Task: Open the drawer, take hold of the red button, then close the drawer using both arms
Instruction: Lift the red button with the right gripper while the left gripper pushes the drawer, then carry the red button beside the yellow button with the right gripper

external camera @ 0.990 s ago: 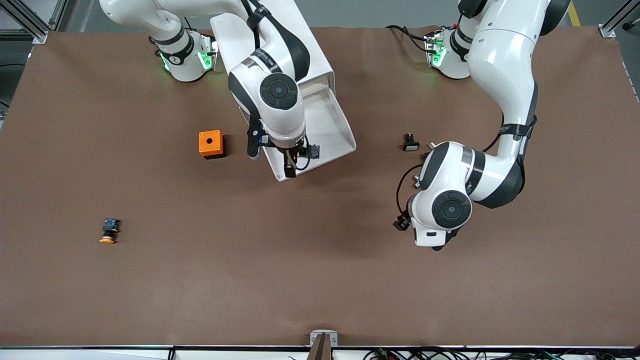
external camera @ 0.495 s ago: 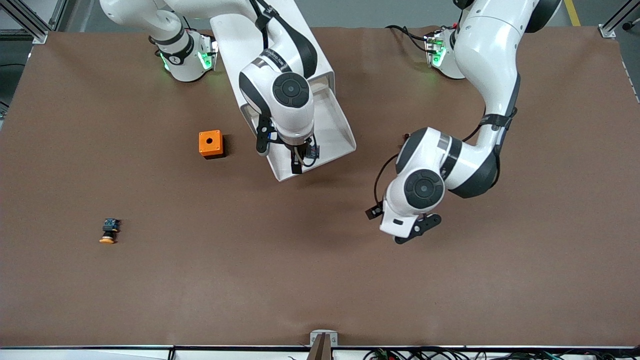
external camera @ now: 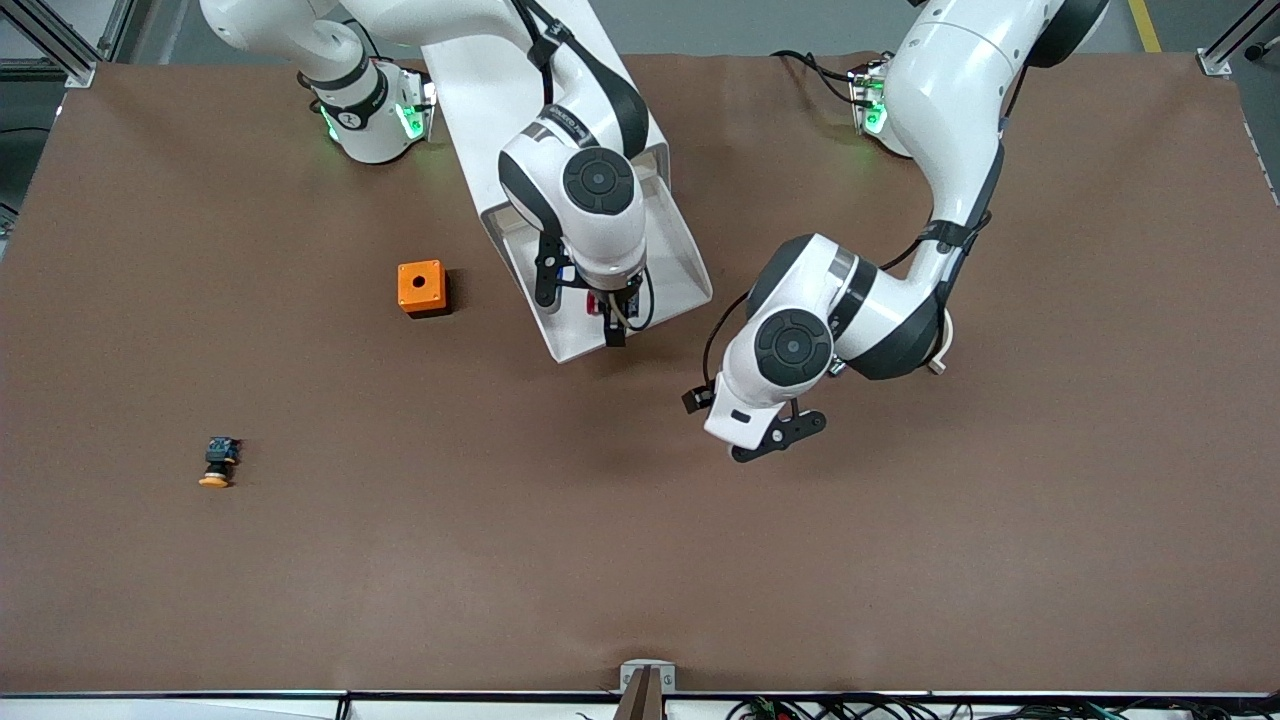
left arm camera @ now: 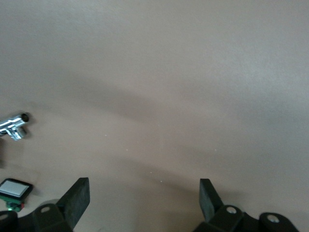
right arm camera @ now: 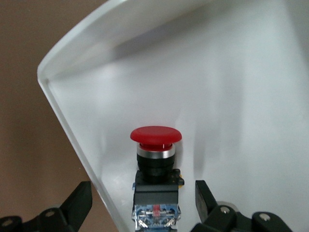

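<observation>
The button is found inside the drawer, on the smooth white plastic floor, close to the rounded corner of the rim. One domed red cap, one bright metal collar under it and one black body with a blue base are counted. No legible writing is made out on it.

The drawer is seen pulled out of the white boxy cabinet toward the front camera; its walls are thin, glossy and curved at the corners. The right gripper is held over the open drawer, and in the right wrist view its two black fingers are spread, one on each side of the button, with a gap left on both sides.

The left gripper hangs over bare table, toward the left arm's end from the drawer. Its fingers are spread wide and nothing is held between them. In the left wrist view one small black button with a white square face and one short metal fitting are seen on the matte brown surface.

Elsewhere on the table, one orange cube with a round hole stands beside the drawer toward the right arm's end. One button with an orange-yellow cap lies nearer the front camera.
</observation>
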`<state>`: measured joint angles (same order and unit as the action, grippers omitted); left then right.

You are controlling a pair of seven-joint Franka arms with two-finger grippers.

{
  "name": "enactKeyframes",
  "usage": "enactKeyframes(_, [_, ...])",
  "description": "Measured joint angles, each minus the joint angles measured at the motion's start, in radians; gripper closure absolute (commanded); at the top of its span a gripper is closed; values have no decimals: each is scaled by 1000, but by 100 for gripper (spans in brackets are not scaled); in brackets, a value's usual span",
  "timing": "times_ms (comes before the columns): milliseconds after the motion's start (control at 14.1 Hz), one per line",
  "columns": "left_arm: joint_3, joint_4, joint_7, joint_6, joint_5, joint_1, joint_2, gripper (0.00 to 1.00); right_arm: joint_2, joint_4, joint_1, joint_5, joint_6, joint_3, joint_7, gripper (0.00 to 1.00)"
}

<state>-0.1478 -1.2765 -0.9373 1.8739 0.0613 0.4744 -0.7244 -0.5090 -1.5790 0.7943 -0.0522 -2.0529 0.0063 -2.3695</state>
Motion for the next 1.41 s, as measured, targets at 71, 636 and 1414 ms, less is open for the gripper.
enactKeyframes(71, [-7, -7, -8, 8, 0, 0, 0, 0, 0, 0, 3, -1, 0, 0, 0, 80])
enactKeyframes(636, [-65, -16, -110, 12, 18, 0, 3, 0, 0, 6, 25, -1, 9, -2, 96, 100])
enactKeyframes(1414, [-74, -106, -208, 139, 81, 95, 2, 0, 166, 150, -337, 0, 475, -36, 1259, 100])
